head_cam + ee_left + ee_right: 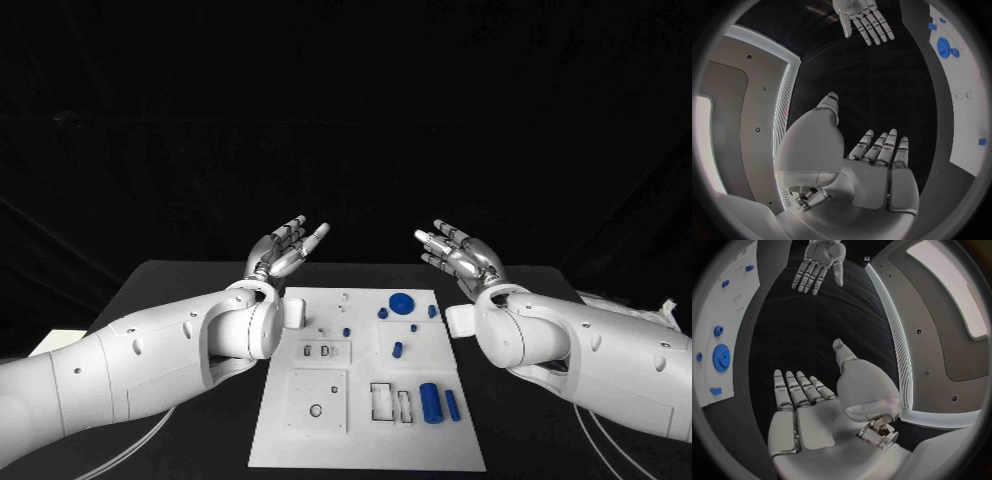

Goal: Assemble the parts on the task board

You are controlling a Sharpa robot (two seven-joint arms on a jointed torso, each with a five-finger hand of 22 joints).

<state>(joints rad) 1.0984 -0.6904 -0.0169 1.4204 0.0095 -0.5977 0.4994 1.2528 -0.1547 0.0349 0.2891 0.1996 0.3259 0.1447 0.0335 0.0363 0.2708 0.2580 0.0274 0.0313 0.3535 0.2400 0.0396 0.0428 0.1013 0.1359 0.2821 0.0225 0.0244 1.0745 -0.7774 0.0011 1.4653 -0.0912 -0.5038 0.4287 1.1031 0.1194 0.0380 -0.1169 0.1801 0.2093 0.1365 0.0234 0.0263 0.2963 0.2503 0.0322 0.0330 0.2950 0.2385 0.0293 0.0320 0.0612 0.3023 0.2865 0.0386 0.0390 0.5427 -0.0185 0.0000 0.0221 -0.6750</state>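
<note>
The white task board (289,440) lies in the middle of the black table. On it are a round blue gear (402,300), small blue pieces (398,349) and two upright-lying blue cylinders (431,402) near its right side. My left hand (284,247) is raised above the board's far left corner, palm facing inward, fingers spread, holding nothing. My right hand (459,254) is raised above the far right corner, also spread and empty. The left wrist view shows my left hand (879,165) with the board (967,125) beside it; the right wrist view shows my right hand (801,400) and the gear (721,357).
The black table (188,285) extends around the board on both sides. White cables (144,445) run along the table near my left arm. A pale object (635,305) sits at the table's right edge. Each wrist view shows the other hand (862,20) (820,262) across from it.
</note>
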